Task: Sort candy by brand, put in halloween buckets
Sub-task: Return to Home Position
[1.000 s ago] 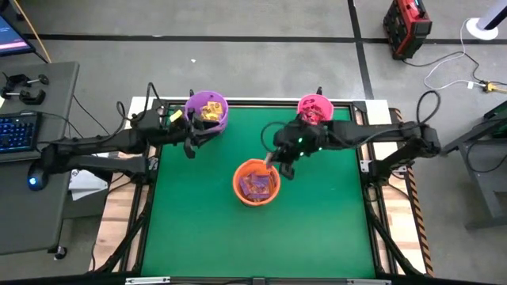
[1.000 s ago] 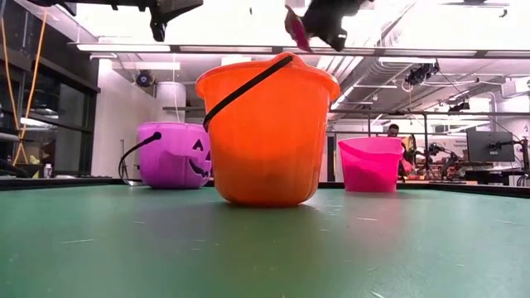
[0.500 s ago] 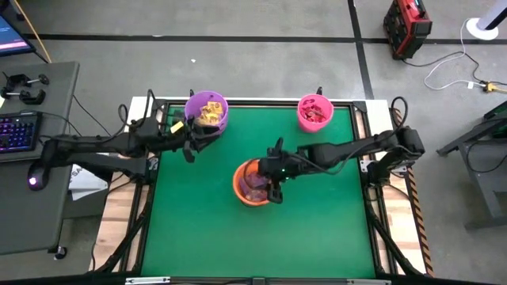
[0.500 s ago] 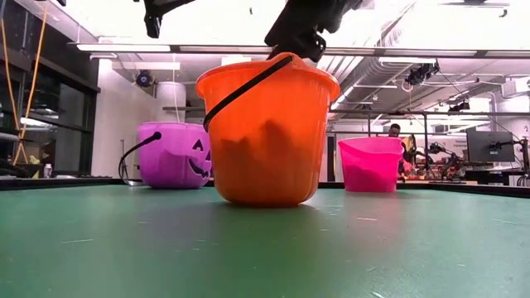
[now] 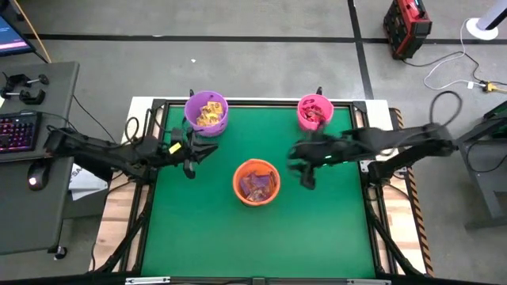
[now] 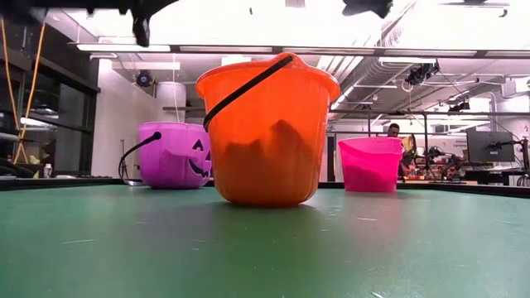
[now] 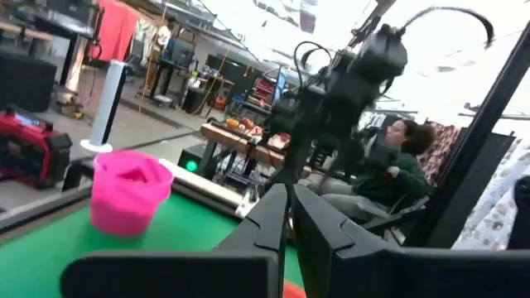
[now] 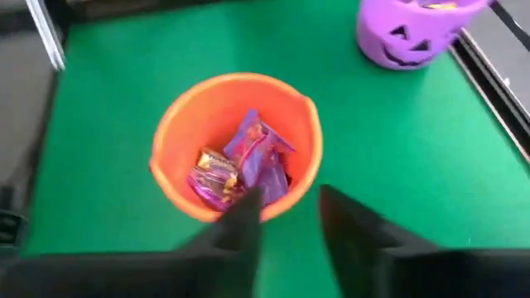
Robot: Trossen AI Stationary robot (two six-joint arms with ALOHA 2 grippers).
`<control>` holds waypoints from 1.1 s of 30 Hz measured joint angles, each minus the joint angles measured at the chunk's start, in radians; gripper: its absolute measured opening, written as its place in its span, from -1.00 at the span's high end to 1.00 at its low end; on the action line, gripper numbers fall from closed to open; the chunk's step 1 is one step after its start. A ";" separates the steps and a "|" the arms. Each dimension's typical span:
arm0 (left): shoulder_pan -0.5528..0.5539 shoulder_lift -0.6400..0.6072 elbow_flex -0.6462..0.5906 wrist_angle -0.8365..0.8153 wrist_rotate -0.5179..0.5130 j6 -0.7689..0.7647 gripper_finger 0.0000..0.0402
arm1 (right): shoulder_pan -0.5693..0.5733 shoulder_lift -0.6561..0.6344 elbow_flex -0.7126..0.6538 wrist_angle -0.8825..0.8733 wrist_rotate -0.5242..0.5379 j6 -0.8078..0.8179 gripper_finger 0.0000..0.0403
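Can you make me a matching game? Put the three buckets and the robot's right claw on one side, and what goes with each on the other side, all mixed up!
Things:
1. purple bucket
2. pink bucket
3. orange bucket
4. right gripper

What goes with it:
A. purple and gold candy inside
B. open, over the green mat beside the orange bucket
C. yellow candy inside
D. red candy inside

Pairs: 1-C, 2-D, 3-A, 4-B
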 joint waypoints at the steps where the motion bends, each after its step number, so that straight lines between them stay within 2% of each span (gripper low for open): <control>1: -0.001 -0.015 -0.037 0.022 0.000 -0.013 0.94 | 0.003 -0.039 -0.019 -0.003 0.004 0.029 0.50; 3: -0.001 -0.047 -0.108 0.066 0.006 -0.032 0.95 | 0.007 -0.116 -0.062 -0.003 0.003 0.096 0.84; 4: 0.000 -0.069 -0.143 0.076 0.013 -0.036 0.97 | 0.007 -0.156 -0.087 -0.004 0.002 0.137 0.91; 8: 0.029 -0.197 -0.261 0.106 0.036 -0.049 0.99 | 0.007 -0.300 -0.189 0.002 0.010 0.298 0.93; 14: 0.063 -0.409 -0.410 0.096 0.082 -0.120 1.00 | 0.007 -0.462 -0.331 0.119 0.014 0.420 0.98; 19: 0.064 -0.534 -0.417 -0.061 0.100 -0.143 1.00 | 0.007 -0.552 -0.455 0.283 0.007 0.473 1.00; 27: 0.064 -0.588 -0.417 -0.124 0.108 -0.237 1.00 | 0.063 -0.666 -0.812 0.681 -0.031 0.494 1.00; 33: 0.064 -0.585 -0.417 -0.124 0.108 -0.237 1.00 | 0.086 -0.795 -1.051 0.956 -0.079 0.405 1.00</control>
